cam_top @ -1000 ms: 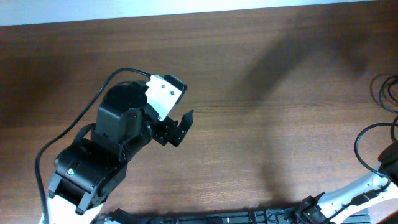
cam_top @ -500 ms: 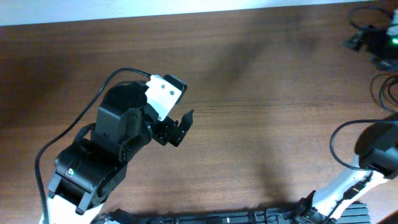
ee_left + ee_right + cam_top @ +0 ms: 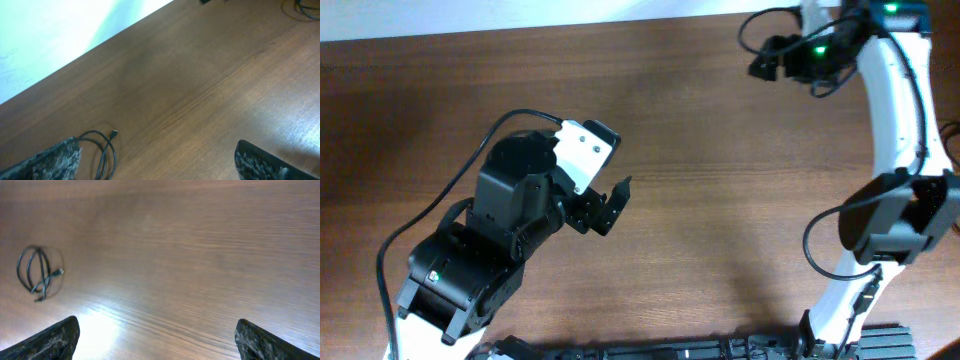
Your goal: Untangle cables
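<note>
Overhead shows mostly bare brown table point(image 3: 720, 200), and that's the biggest thing going on. Next in size are the two arms: the left arm point(image 3: 490, 255) is hunched at the near left, and the right arm point(image 3: 895, 150) sweeps up the right side to the far edge, its wrist with a green light up near the top.

The left gripper point(image 3: 610, 205) hangs over the middle-left of the table, jaws spread wide and holding nothing; in the left wrist view both fingertips point(image 3: 55, 157) sit at the bottom corners with wood and a looped black cord between them. The right gripper point(image 3: 157, 335) is spread wide too, same deal in its own view, nothing pinched.

Now the small stuff. One of the cables point(image 3: 40, 275) shows up in the right wrist view as a little looped black bundle lying flat on the wood, off to the left of that frame, well apart from the fingers. The left wrist view also catches a thin black cord point(image 3: 102, 150) with a small plug end just beside its left fingertip; that's one of the task cords.

Progress-wise, looks like basically everything is done: the cables lie apart, no gripper touches them. Little's left: just draw the arms back.
</note>
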You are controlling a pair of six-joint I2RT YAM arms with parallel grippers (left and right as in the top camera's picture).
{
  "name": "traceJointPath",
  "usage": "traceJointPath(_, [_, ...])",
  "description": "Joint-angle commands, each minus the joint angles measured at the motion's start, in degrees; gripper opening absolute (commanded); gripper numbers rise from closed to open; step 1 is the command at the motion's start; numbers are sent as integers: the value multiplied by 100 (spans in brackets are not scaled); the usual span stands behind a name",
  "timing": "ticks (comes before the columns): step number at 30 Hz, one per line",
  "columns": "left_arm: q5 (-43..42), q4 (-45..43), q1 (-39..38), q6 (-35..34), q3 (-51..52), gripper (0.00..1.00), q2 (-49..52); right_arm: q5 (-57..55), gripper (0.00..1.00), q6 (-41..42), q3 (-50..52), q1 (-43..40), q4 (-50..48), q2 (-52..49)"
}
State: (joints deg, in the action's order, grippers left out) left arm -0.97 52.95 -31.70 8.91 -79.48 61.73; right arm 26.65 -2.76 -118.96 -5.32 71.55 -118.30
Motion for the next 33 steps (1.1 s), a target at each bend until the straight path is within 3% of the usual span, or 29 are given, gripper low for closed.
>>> traceJointPath(1, [79, -7, 9, -70, -42, 99, 7, -26, 99, 4, 46, 431, 0, -306])
traceJointPath(7, [90, -136, 9, -66, -42, 99, 7, -2, 99, 26, 68, 1143, 4, -584])
traceJointPath(10, [717, -85, 11, -90, -42, 99, 20, 15, 99, 245, 68, 1425, -20, -614])
traceJointPath(11, [1005, -50, 13, -234, -42, 99, 17, 13, 99, 310, 68, 1486, -31, -616])
traceJointPath(13, [2212, 138, 122, -1213, -42, 99, 28, 13, 98, 387, 68, 1685, -92, -634])
traceJointPath(16, [2992, 498, 470, -2074, -42, 99, 33, 13, 99, 636, 68, 1899, -258, -697])
traceJointPath(22, [2883, 778, 1508, -2498, -42, 99, 48, 490, 99, 800, 68, 2433, -542, -970])
traceJointPath(33, [2887, 922, 1880, -2496, -42, 99, 520, 463, 99, 1574, 70, 3565, -1414, -1456])
